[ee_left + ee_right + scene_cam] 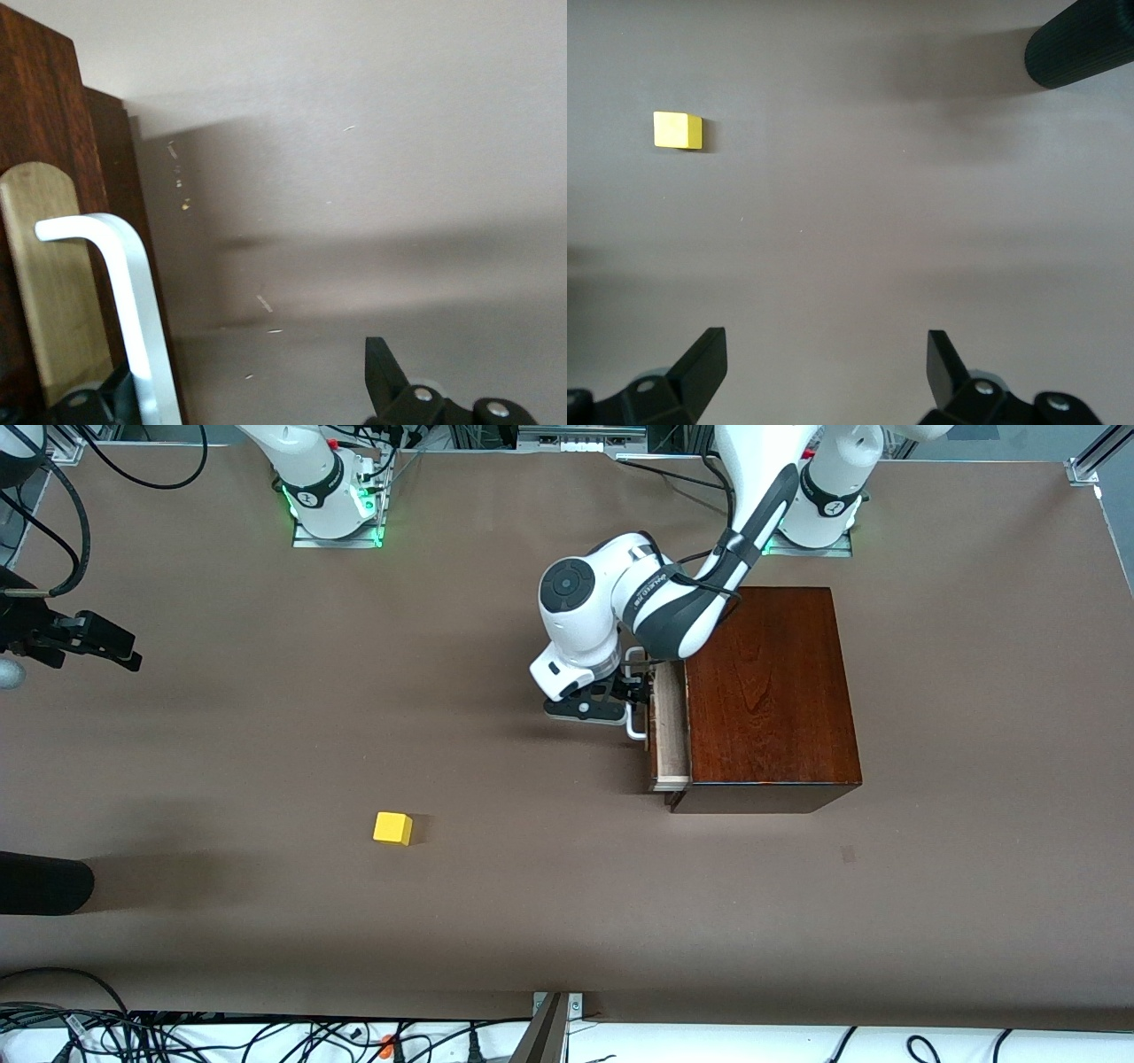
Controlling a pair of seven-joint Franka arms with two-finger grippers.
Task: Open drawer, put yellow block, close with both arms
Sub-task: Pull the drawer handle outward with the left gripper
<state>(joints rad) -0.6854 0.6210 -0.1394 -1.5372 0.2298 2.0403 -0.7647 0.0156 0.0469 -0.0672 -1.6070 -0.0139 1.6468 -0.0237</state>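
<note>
The drawer (671, 731) stands slightly pulled out of the dark reddish-brown wooden box (771, 691), showing a strip of its pale tray. My left gripper (631, 691) is at the drawer's front, open. The white bar handle (133, 292) passes between its fingers, close beside one finger and well apart from the other finger (383, 376). The yellow block (392, 828) lies on the bare table nearer the front camera, toward the right arm's end. My right gripper (124, 651) hangs open over the table at that end, empty, with the block (678, 130) well ahead of its fingertips (709, 354).
A black ribbed cylinder (44, 881) juts in over the table edge at the right arm's end, also visible as a cylinder (1081, 44) in the right wrist view. Brown table surface (532, 886) stretches between the block and the box. Cables lie along the front edge.
</note>
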